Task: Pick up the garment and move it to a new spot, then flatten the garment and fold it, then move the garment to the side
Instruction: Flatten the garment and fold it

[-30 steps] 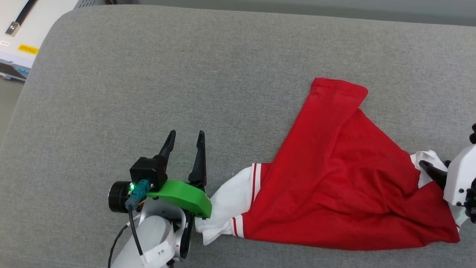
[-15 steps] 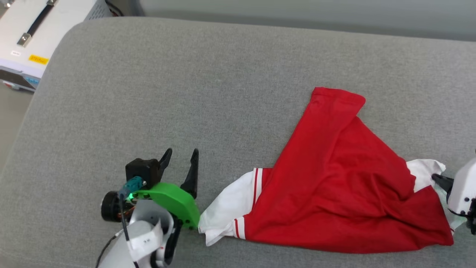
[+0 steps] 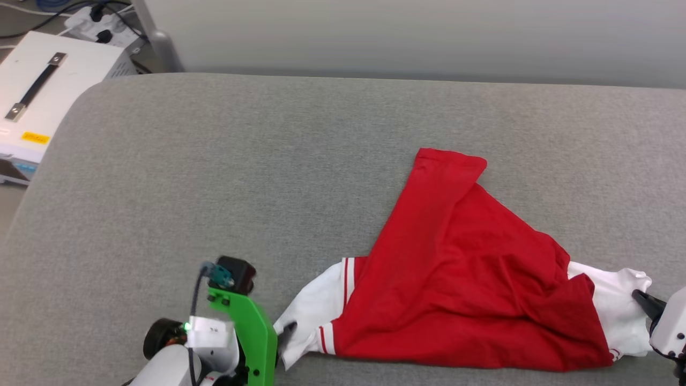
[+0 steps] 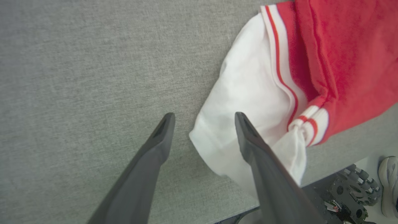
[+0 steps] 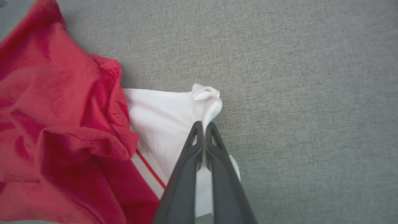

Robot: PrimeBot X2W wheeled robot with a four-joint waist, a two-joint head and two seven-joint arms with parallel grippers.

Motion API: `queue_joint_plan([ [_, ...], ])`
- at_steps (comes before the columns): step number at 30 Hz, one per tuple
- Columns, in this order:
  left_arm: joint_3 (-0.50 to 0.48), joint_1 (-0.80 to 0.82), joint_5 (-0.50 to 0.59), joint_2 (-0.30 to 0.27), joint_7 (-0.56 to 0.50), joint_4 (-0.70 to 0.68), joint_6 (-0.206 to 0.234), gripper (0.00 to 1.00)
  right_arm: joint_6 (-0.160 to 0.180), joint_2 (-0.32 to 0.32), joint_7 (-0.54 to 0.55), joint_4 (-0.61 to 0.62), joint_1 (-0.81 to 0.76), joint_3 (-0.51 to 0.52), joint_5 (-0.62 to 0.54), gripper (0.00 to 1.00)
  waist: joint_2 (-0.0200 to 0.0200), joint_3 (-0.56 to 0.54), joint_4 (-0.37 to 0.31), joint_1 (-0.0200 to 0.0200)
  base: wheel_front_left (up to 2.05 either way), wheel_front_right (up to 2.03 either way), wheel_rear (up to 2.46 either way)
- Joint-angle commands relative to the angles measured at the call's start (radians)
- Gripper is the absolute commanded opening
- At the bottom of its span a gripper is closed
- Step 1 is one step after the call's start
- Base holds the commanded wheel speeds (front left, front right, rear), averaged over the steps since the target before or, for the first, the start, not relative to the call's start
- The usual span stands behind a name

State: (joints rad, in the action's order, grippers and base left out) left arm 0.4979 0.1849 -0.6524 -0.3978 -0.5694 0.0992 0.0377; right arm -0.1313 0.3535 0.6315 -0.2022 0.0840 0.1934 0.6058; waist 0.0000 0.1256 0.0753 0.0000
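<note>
Right claw [image 5: 204,125] is shut tight, its two fingers pressed together on a fold of the garment [image 3: 461,289], with white cloth showing in the slit between them. What it pinches is the bunched end of a white sleeve [image 5: 161,115], whose tip puckers up just past the fingertips. In the head view this claw sits at the lower right edge, at the garment's right end.

Left claw [image 4: 203,116] stands wide open and holds nothing. Its fingers [image 4: 267,174] straddle the edge of the other sleeve [image 4: 248,81]: one finger lies over the white cloth, the other over bare cushion [image 3: 241,161]. Whether either finger touches the cloth cannot be told.

The garment lies crumpled on the grey cushion, toward the robot's right and close to the near edge — the other sleeve reaches that edge in the left wrist view. The red body spreads wrinkled between the two white sleeves, with one red corner reaching up toward the cushion's middle. Striped trim [image 4: 279,71] marks where the other sleeve meets the red.

Beyond the cushion's far left corner stands a white box [image 3: 53,80] with a dark handle, and a power strip [image 3: 94,24] lies behind it. A pale shoe [image 4: 387,183] shows below the near edge.
</note>
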Motion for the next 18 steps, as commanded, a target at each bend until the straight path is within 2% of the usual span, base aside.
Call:
queue_joint_plan([
  [1,0.014,-0.013,-0.005,-0.012,-0.032,-0.006,-0.008,1.00,0.001,-0.012,0.010,0.017,-0.015,0.010,-0.011,0.00,0.0000,0.010,-0.026,0.0000,0.00,0.00,0.00],
  [6,0.084,-0.001,0.031,-0.036,-0.135,0.015,-0.016,1.00,0.001,-0.053,0.037,0.072,-0.029,0.038,-0.028,0.00,0.0000,0.044,-0.046,0.0000,0.00,0.00,0.00],
  [10,0.146,0.026,0.053,-0.022,-0.195,0.071,-0.043,1.00,0.001,-0.071,0.048,0.096,-0.030,0.051,-0.035,0.00,0.0000,0.067,-0.052,0.0000,0.00,0.00,0.00],
  [11,0.158,0.032,0.054,-0.016,-0.208,0.086,-0.049,0.86,0.001,-0.075,0.050,0.099,-0.030,0.053,-0.035,0.00,0.0000,0.070,-0.052,0.0000,0.00,0.00,0.00],
  [12,0.169,0.039,0.053,-0.007,-0.217,0.101,-0.058,0.49,0.001,-0.081,0.054,0.103,-0.029,0.054,-0.033,0.00,0.0000,0.075,-0.054,0.0000,0.00,0.00,0.00],
  [13,0.176,0.045,0.053,-0.001,-0.221,0.114,-0.064,0.37,0.001,-0.083,0.056,0.106,-0.028,0.054,-0.032,0.00,0.0000,0.078,-0.055,0.0000,0.00,0.00,0.00],
  [14,0.181,0.052,0.052,0.007,-0.221,0.129,-0.071,0.04,0.001,-0.086,0.059,0.108,-0.027,0.054,-0.032,0.00,0.0000,0.081,-0.055,0.0000,0.00,0.00,0.00],
  [15,0.182,0.058,0.051,0.013,-0.215,0.140,-0.074,0.00,0.001,-0.088,0.061,0.110,-0.026,0.054,-0.030,0.00,0.0000,0.083,-0.055,0.0000,0.00,0.00,0.00],
  [18,0.171,0.075,0.049,0.031,-0.176,0.166,-0.074,0.00,0.001,-0.093,0.064,0.114,-0.028,0.056,-0.028,0.00,0.0000,0.082,-0.053,0.0000,0.00,0.00,0.00],
])
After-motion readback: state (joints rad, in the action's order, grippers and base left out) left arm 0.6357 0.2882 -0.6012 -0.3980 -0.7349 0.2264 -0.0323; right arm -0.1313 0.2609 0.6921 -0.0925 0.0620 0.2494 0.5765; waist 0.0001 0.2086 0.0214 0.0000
